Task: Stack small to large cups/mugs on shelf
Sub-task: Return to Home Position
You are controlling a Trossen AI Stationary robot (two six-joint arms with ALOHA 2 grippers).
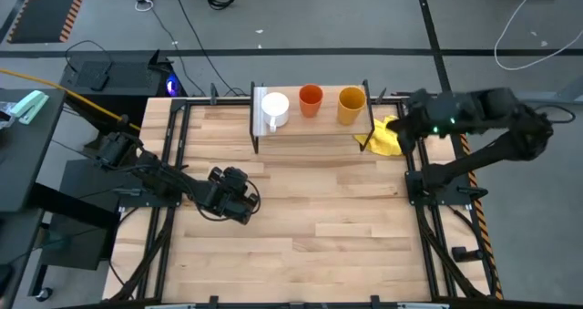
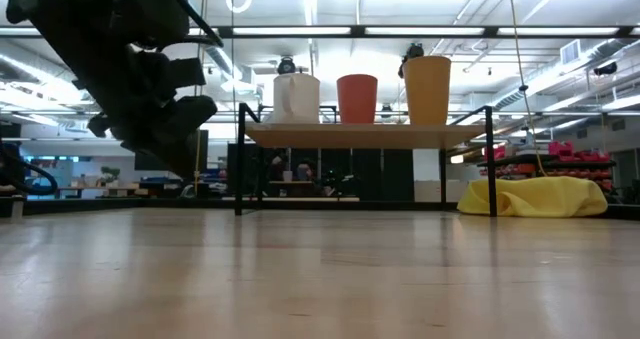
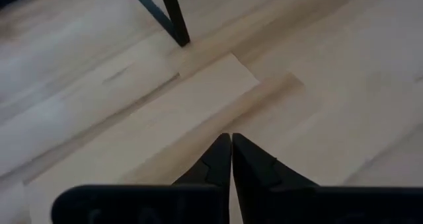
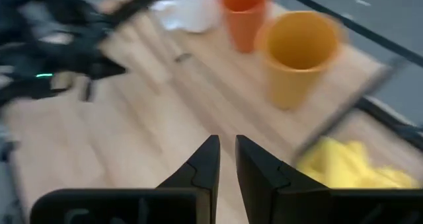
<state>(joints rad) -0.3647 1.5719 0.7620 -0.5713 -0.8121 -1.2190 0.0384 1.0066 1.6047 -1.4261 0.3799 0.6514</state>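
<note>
Left gripper (image 3: 230, 137) jaws pressed together over the table (image 1: 319, 209), black shelf leg (image 3: 173, 16) ahead; right gripper (image 4: 227, 139) jaws a narrow gap apart, holding nothing, yellow cloth (image 1: 384, 138) just beside, and ahead on the shelf (image 1: 310, 124) stand white mug (image 1: 275, 104), orange-red cup (image 1: 311, 97), yellow-orange cup (image 1: 352, 99), upright in a row.

**Nothing legible on my feeds**

I found no text, label, brand, number or sign that I could read in any of the four views I was watching.
</note>
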